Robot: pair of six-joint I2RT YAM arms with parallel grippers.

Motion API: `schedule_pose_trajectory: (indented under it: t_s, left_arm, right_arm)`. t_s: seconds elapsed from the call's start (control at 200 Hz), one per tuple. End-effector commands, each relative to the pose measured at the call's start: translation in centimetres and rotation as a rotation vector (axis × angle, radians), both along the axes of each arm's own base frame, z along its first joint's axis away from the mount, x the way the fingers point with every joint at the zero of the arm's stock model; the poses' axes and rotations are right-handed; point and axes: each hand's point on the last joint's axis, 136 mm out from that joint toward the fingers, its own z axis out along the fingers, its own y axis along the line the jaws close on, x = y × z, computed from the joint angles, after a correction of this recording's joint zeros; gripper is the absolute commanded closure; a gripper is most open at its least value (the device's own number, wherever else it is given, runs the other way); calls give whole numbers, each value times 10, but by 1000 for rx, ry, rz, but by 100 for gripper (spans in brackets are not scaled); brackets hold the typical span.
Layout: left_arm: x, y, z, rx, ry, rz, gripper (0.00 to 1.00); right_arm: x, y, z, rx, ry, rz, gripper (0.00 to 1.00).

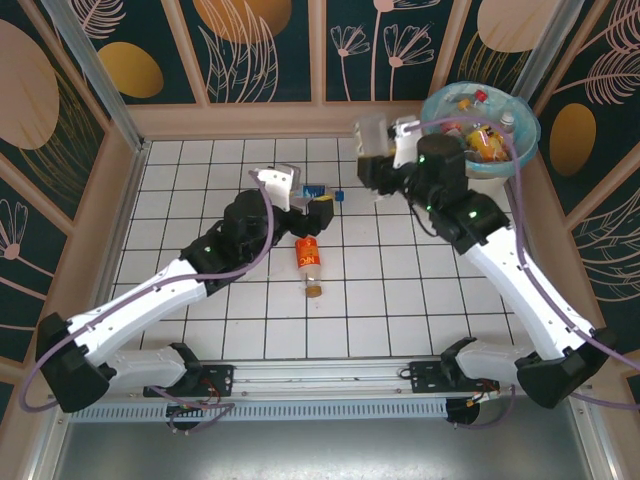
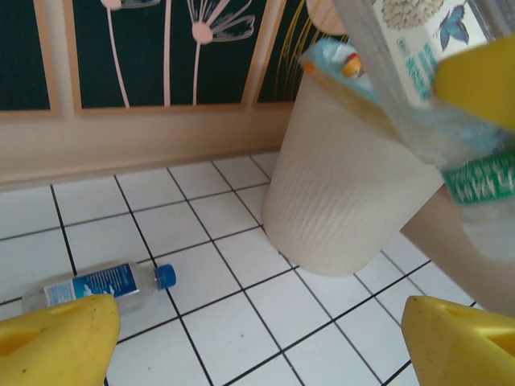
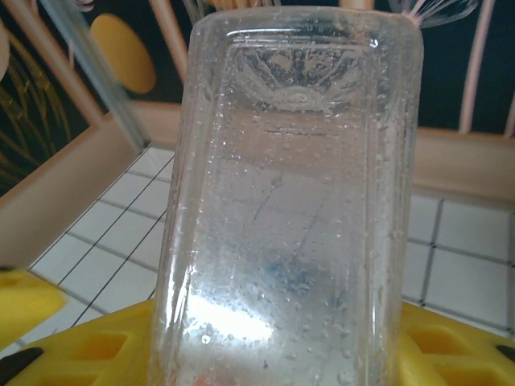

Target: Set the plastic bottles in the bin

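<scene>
A tabletop (image 1: 380, 320) of glossy white square tiles with dark grout sits inside pale wooden skirting. Around it rise dark teal walls (image 1: 420, 60) painted with pale flower outlines and gold ovals. In the far right corner stands the bin (image 2: 338, 193), a round, ribbed cream tub with a turquoise bag folded over its rim and several bottles (image 1: 480, 135) inside. The right jaws are clenched on a clear bottle (image 3: 290, 201), squarish and beaded with droplets, raised just beside the bin. The left jaws are released, their yellow fingers (image 2: 56, 338) wide apart near a blue-labelled bottle (image 2: 100, 283) lying on the tiles. An orange-labelled bottle (image 1: 310, 260) lies mid-tabletop.
</scene>
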Motion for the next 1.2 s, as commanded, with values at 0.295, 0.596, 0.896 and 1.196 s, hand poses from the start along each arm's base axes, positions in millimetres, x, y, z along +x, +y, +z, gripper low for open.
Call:
schedule_pose_trajectory:
  t_s: [0.295, 0.596, 0.896, 1.196]
  left_arm:
    - [-3, 11, 10, -11, -24, 20, 9]
    - [3, -22, 1, -65, 35, -64, 9]
    - [13, -68, 10, -121, 76, -191, 11]
    - [15, -72, 2, -132, 95, -189, 11]
  right_arm:
    - [55, -107, 68, -201, -123, -175, 71]
    - [97, -147, 21, -250, 12, -250, 71]
    - [119, -181, -9, -211, 108, -283, 68]
    - [136, -201, -30, -230, 147, -291, 58]
